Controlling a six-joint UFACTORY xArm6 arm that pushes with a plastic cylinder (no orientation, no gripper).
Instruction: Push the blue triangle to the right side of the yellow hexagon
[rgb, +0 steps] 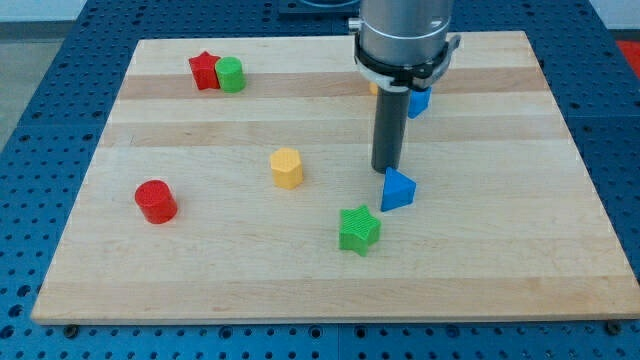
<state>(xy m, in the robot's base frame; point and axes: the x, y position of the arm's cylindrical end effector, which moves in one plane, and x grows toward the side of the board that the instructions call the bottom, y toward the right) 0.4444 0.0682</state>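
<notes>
2 red blocks (204, 70), 2 green (231, 75), 2 blue (397, 189), 2 yellow (286, 167)

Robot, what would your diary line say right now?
my tip: touching blue triangle's top-left edge | blue triangle: right of yellow hexagon, apart | green star: below-left of triangle

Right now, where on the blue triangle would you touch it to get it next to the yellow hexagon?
I can't grip; I push. My tip sits just above the blue triangle. The yellow hexagon lies to its left, so I'd press the triangle's right face and slide it leftward.
</notes>
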